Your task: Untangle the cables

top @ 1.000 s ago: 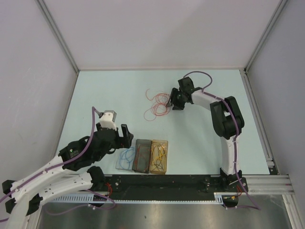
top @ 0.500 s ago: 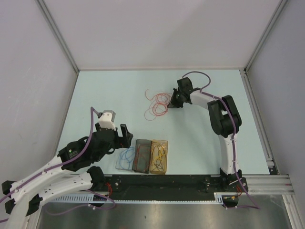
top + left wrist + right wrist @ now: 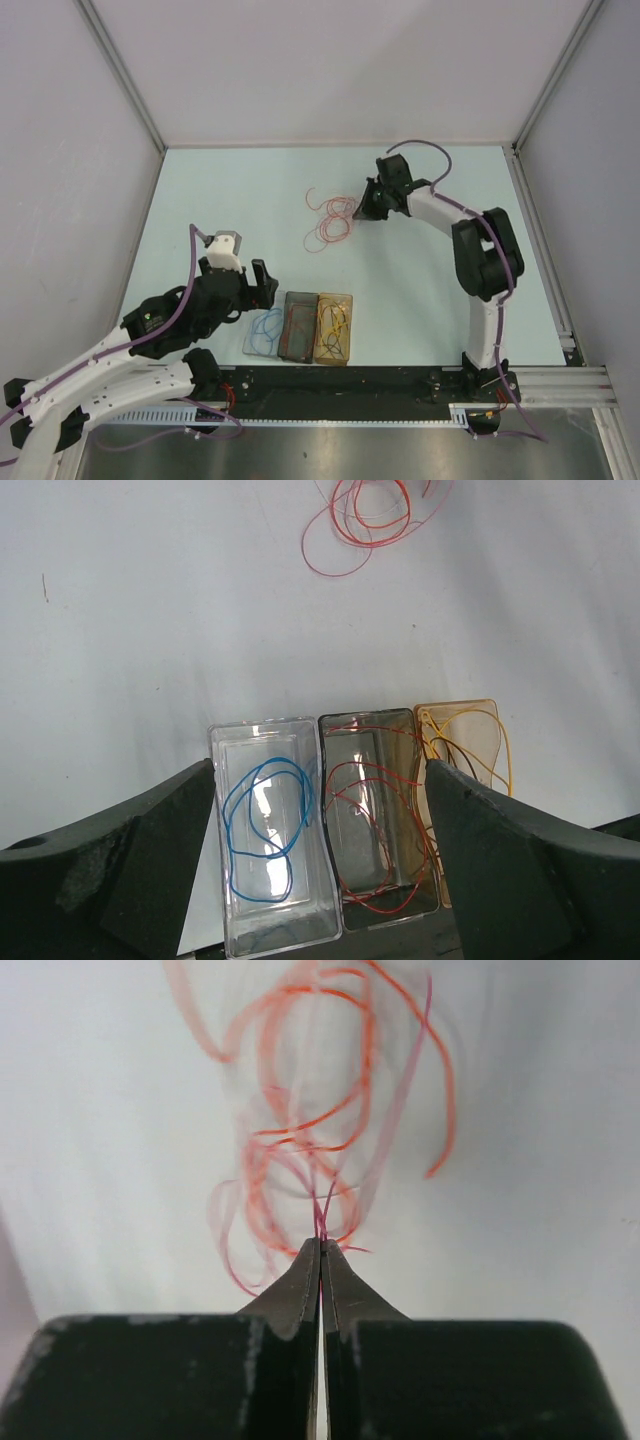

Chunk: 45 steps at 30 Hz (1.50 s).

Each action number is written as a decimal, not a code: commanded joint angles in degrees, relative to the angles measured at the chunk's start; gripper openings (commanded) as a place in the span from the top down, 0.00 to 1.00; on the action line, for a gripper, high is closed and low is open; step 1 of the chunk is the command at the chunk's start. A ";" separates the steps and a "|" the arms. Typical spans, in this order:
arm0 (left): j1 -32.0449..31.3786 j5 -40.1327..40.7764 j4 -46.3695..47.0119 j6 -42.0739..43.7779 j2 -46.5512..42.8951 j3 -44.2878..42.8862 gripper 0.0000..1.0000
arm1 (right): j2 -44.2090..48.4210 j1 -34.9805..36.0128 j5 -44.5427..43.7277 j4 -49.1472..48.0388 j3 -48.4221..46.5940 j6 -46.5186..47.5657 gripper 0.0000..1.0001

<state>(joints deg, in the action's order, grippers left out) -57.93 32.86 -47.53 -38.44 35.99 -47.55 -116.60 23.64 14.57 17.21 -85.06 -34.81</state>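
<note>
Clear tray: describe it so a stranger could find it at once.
On the table, at its near edge, sits a row of three trays. The clear tray is leftmost, colourless beside the dark tray and amber tray, and alone holds a blue wire.

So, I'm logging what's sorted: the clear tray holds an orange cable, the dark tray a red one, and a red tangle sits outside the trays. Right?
Not orange: the left wrist view shows a blue cable in the clear tray. The dark tray does hold a red cable, and the red tangle sits outside the trays.
</note>
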 commanded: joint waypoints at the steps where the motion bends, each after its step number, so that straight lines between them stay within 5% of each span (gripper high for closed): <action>1: 0.36 0.89 0.42 0.64 -0.21 0.00 0.09 | 16.01 1.50 1.34 -3.06 -0.81 1.58 1.00; 11: 0.36 0.89 0.77 0.82 -1.27 0.09 0.10 | 29.57 4.66 3.98 -0.61 -9.15 4.39 1.00; 26: 0.36 -0.43 2.09 1.17 -3.38 0.61 0.11 | 23.52 11.60 4.41 13.37 -49.47 9.93 1.00; 45: 0.36 -9.48 14.91 9.95 -11.46 0.53 0.12 | 28.52 24.96 3.72 11.27 -48.64 17.05 1.00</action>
<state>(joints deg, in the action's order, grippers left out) -57.93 26.35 -40.45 -33.69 26.13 -45.91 -92.09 47.37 19.94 29.34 -135.70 -20.43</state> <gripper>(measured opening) 0.877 0.009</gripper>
